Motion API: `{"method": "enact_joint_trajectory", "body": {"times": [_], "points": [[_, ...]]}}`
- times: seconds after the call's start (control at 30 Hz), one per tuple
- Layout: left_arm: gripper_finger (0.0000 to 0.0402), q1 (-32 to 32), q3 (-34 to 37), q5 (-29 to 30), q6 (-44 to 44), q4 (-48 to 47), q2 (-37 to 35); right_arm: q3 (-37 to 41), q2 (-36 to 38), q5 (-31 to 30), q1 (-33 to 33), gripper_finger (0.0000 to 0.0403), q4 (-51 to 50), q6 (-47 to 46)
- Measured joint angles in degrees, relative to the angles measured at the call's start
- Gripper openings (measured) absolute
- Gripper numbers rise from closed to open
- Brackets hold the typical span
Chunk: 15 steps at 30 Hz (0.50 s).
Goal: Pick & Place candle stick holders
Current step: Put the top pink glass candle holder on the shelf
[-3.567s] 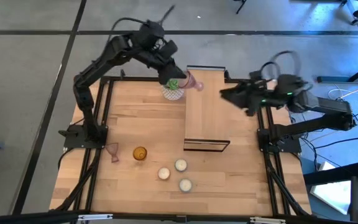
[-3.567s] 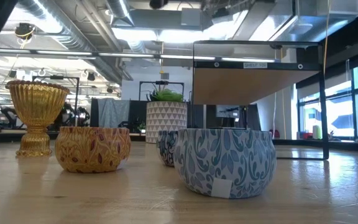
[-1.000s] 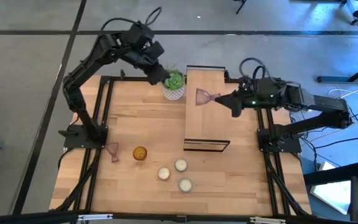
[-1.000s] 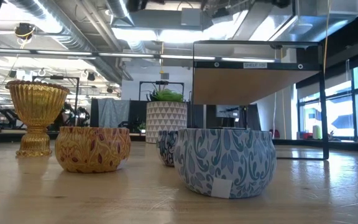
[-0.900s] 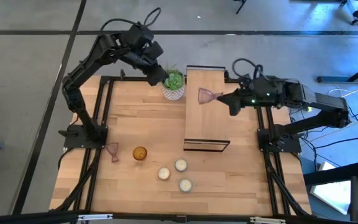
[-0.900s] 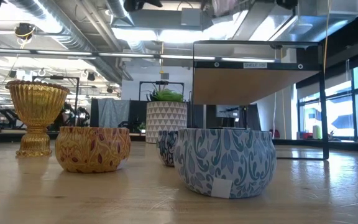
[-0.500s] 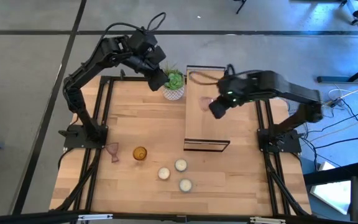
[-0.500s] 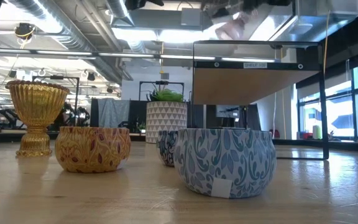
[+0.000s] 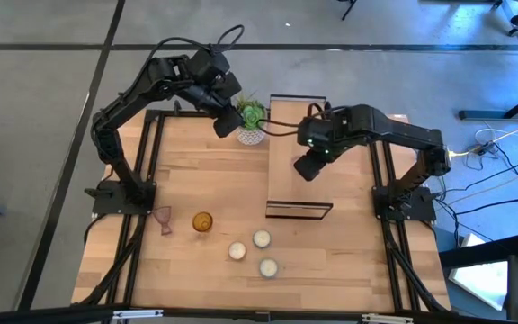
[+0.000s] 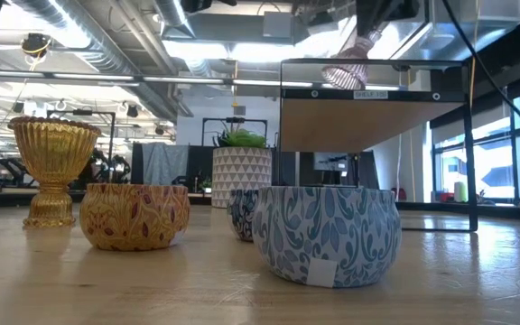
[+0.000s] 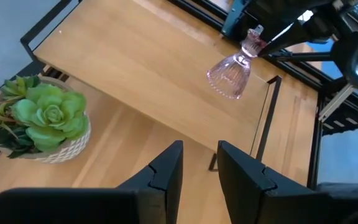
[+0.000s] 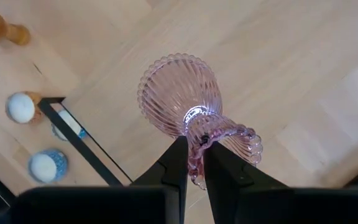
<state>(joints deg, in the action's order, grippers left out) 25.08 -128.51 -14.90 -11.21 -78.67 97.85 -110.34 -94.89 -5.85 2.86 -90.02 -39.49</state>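
Note:
A pale pink ribbed glass candle stick holder (image 12: 179, 93) hangs bowl-down over the wooden shelf top (image 9: 286, 193). My right gripper (image 9: 304, 169) is shut on it and hides it in the high view. It also shows in the left wrist view (image 11: 230, 76) and the low view (image 10: 346, 74). An amber holder (image 9: 202, 221) stands on the table near the left front, with a second pink holder (image 9: 163, 219) lying beside it. My left gripper (image 9: 224, 126) hovers open by the green plant (image 9: 252, 119), touching nothing. My right gripper pinches the holder's frilled end (image 12: 211, 138) between its two fingers, which come from above and point down. The holder hangs below them, slightly tilted, wide ribbed bowl (image 11: 229, 79) lowest, just over the shelf top. Whether the bowl touches the wood, I cannot tell.
The plant in its white patterned pot (image 11: 42, 121) stands left of the shelf at the table's far side. Three round patterned candle tins (image 9: 237, 251) (image 9: 261, 238) (image 9: 268, 267) sit near the front edge. The shelf's black frame (image 9: 299, 210) marks its near end.
My right gripper has come down over the shelf. It has turned from level to pointing down. The pink holder passed from my left gripper to my right, and from lying level in the air to hanging bowl-down.

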Motion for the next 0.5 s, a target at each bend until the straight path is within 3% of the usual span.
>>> {"method": "enact_joint_trajectory", "body": {"times": [0.3, 0.5], "points": [[0.0095, 0.0, 0.0, 0.02, -0.1, 0.0, 0.01, 0.0, -0.05, -4.69, -3.99, 0.0045, 0.0, 17.3], [0.0095, 0.0, 0.0, 0.02, -0.51, 0.0, 0.01, 0.02, -0.05, -13.39, -7.45, 0.0045, 0.02, 28.68]]}}
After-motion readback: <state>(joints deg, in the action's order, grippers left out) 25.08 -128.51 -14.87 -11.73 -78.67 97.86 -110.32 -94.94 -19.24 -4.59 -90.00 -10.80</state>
